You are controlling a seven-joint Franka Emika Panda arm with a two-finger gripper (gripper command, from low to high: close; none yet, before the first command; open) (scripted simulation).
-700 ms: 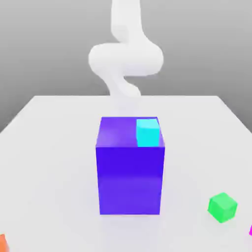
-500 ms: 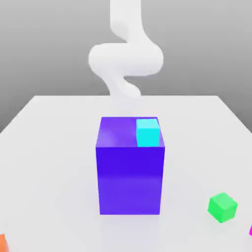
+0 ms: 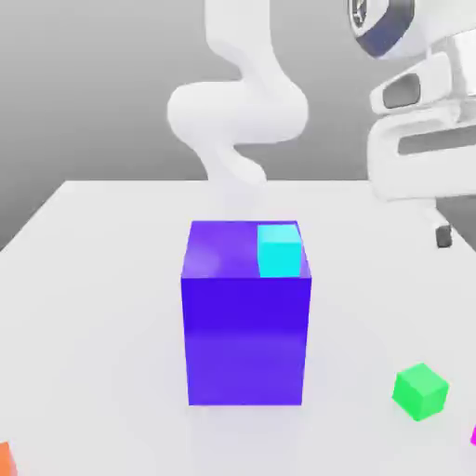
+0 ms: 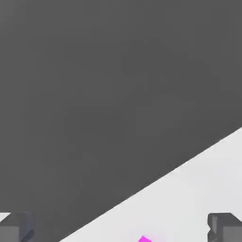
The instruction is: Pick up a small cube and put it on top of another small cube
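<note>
- Gripper (image 4: 121, 229) seen from the hand view with two dark fingertips (image 4: 226, 227) set wide apart at opposite edges, nothing clamped between them.
- Exterior view next: white hand (image 3: 423, 139) hanging high at the exterior view's right, above the white table (image 3: 93, 279), with one dark fingertip poking out below it; well clear of every cube.
- Counted in the exterior view: one big blue-violet block (image 3: 245, 339) standing mid-table, one cyan cube (image 3: 279, 251) resting on the block's top at its near corner toward the exterior view's right, one green cube (image 3: 420, 390) on the table near the lower right, one orange sliver (image 3: 5, 458) at the lower left edge, one magenta-pink cube (image 3: 473, 435) showing as a thin strip cut by the right edge, just beyond the green cube.
- Bent white arm (image 3: 237, 112) rising behind the block.
- Hand view: one corner of the magenta-pink cube at the frame edge between the two fingertips, lying on the pale table with dark grey backdrop beyond.
- Given by the exterior view but not the hand view: block, cyan, green and orange pieces.
- Given by the hand view but not the exterior: both fingertips and the gap between them.
- Magenta-pink cube: bright, saturated, flat-faced, alone on the table, apart from the gripper.
</note>
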